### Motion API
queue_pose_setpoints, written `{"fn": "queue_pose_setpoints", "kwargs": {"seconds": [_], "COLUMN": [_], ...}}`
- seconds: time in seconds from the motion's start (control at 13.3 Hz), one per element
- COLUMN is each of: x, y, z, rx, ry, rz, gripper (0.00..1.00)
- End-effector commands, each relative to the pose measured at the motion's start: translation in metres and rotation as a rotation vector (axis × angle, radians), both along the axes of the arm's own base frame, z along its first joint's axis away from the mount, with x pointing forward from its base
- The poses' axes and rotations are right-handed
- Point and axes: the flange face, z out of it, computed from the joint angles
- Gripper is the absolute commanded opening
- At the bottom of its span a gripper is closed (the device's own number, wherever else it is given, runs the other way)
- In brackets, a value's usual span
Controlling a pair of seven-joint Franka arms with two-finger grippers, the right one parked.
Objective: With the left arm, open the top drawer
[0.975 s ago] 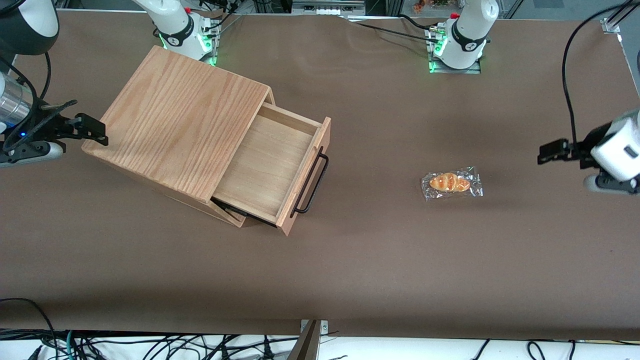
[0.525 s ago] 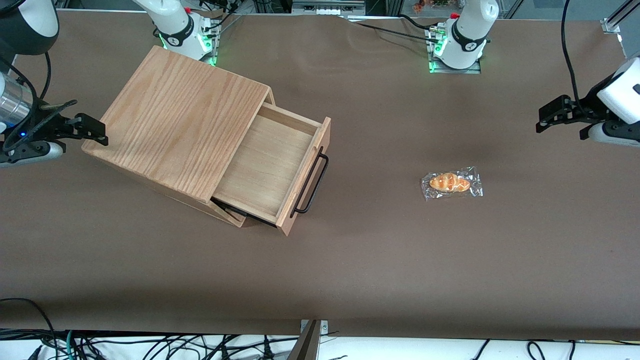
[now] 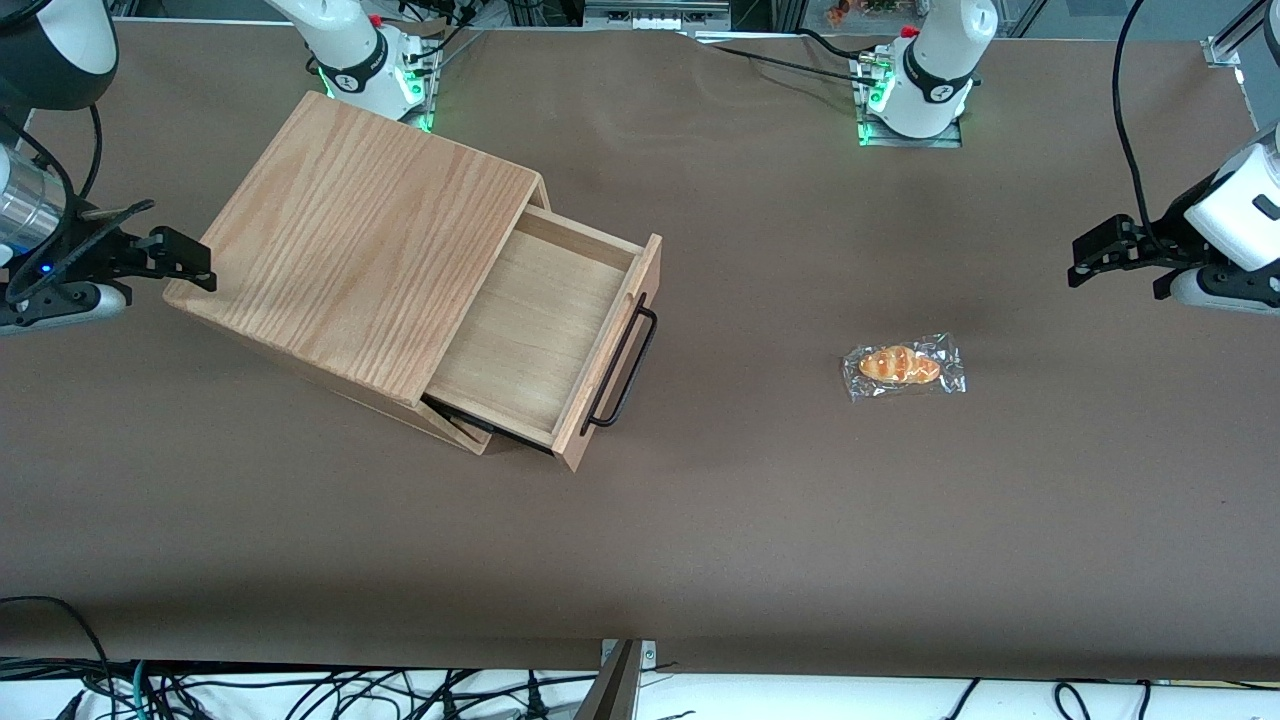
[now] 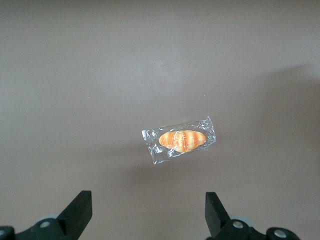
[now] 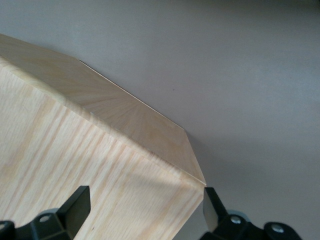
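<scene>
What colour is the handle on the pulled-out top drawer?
Black: the bar handle on the light-wood top drawer shows best in the front view. The left gripper, open, hovers far from it.

The gripper (image 3: 1098, 258) hovers with fingers spread above bare table (image 3: 760, 520) at the working arm's end. Between it and the top drawer (image 3: 545, 340), pulled out of the cabinet (image 3: 360, 240), only the wrapped bread roll (image 3: 903, 367) lies.

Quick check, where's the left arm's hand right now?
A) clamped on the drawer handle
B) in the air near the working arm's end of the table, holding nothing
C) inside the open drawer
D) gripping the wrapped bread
B: the hand hangs open and empty, far from the top drawer, which already stands pulled out; the wrapped bread lies untouched on the table.
</scene>
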Motion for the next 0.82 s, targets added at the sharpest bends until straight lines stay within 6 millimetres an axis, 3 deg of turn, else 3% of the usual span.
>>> {"fn": "queue_pose_setpoints", "kwargs": {"seconds": [0.0,0.22,0.75], "x": [-0.0027,-0.0052,-0.0048], "y": [-0.0019,-0.0091,-0.0048], "z": [0.0008,0.0008,0.0016], "rx": [0.018,0.041,0.032], "ry": [0.007,0.023,0.020], "rz": [-0.013,-0.011,-0.005], "gripper": [1.00,1.00,1.00]}}
